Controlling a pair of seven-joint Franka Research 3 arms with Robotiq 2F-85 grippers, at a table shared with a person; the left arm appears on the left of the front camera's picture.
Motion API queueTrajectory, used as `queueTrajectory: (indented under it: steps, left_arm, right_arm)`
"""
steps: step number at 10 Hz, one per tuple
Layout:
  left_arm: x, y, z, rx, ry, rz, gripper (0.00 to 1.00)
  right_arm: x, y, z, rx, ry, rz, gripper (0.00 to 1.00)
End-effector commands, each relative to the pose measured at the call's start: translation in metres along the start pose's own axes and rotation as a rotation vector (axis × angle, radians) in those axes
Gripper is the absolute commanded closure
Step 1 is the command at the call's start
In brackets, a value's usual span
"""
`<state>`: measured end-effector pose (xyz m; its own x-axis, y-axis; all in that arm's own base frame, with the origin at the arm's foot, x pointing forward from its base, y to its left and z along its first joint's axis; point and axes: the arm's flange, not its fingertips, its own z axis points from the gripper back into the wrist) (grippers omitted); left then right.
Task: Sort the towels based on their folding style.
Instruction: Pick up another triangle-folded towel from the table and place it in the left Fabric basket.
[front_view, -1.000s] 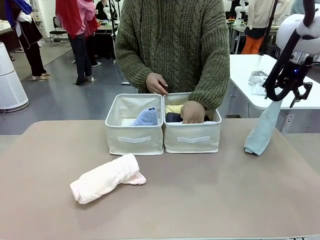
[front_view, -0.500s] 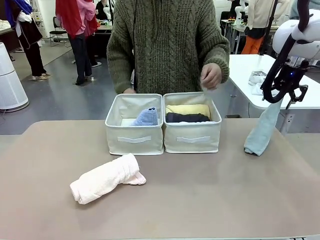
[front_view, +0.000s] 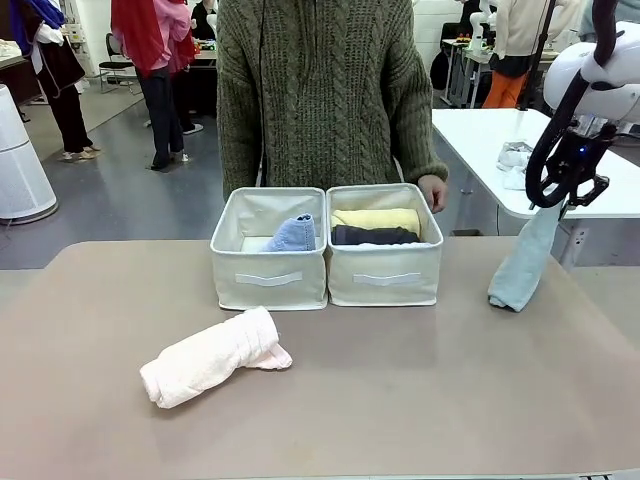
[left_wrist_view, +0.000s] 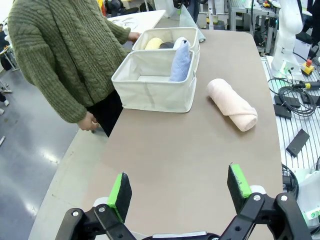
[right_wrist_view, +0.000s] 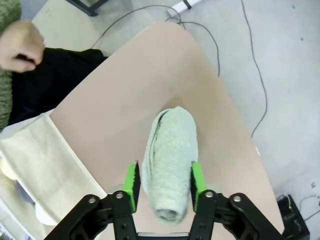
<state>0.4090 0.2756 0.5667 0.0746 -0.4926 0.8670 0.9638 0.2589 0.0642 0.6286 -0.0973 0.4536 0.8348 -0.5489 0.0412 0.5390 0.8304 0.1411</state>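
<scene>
tan surface (front_view: 420, 410) is mostly bare, so clutter isn't the worry, the carry is. the two cream bins sit touching at the far middle. the left bin (front_view: 268, 275) has a lavender-blue cone (front_view: 293, 233) standing in it, and the right bin (front_view: 384, 275) has a yellow roll (front_view: 375, 218) and a dark grey roll (front_view: 373, 235) lying flat.

the pale grey-blue towel (front_view: 524, 258) stands on the table to the right of the right bin, the right end effector (right_wrist_view: 164, 182) closing around its top, pads on both sides but not yet clamped.

my guess is it belongs with the cone. that means crossing over the right bin, so the dangling tail could snag that wall and shove the bin. it could also sag loose and lose its shape, or brush the person's hand (front_view: 433, 190) at the bin's far corner.

looks-wise it's soft looped terry, loosely wrapped, narrow at the top and fatter toward the bottom, tilted with the low end toward the bins.

the pink roll (front_view: 213, 357) lies in front of the left bin, apart from it. the left end effector (left_wrist_view: 179, 189) is spread wide, holding nothing.
</scene>
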Motion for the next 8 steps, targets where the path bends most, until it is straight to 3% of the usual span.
queueTrajectory:
  steps: [1, 2, 3, 5, 8]
  left_arm:
    - [0.001, -0.003, 0.001, 0.001, 0.011, -0.005, 0.00]
    - [0.001, -0.003, 0.001, 0.001, 0.011, -0.005, 0.00]
    - [0.001, -0.003, 0.001, 0.001, 0.011, -0.005, 0.00]
    - [0.001, -0.003, 0.001, 0.001, 0.011, -0.005, 0.00]
    - [0.001, -0.003, 0.001, 0.001, 0.011, -0.005, 0.00]
  right_arm:
    - [0.007, 0.000, -0.001, 0.035, 0.013, 0.019, 0.84]
    - [0.006, -0.001, -0.001, 0.035, 0.014, 0.020, 0.95]
    - [0.005, -0.001, -0.001, 0.034, 0.016, 0.024, 1.00]
    - [-0.003, 0.001, 0.003, 0.041, 0.028, 0.049, 1.00]
    - [-0.076, 0.014, 0.064, -0.065, 0.075, 0.404, 0.96]
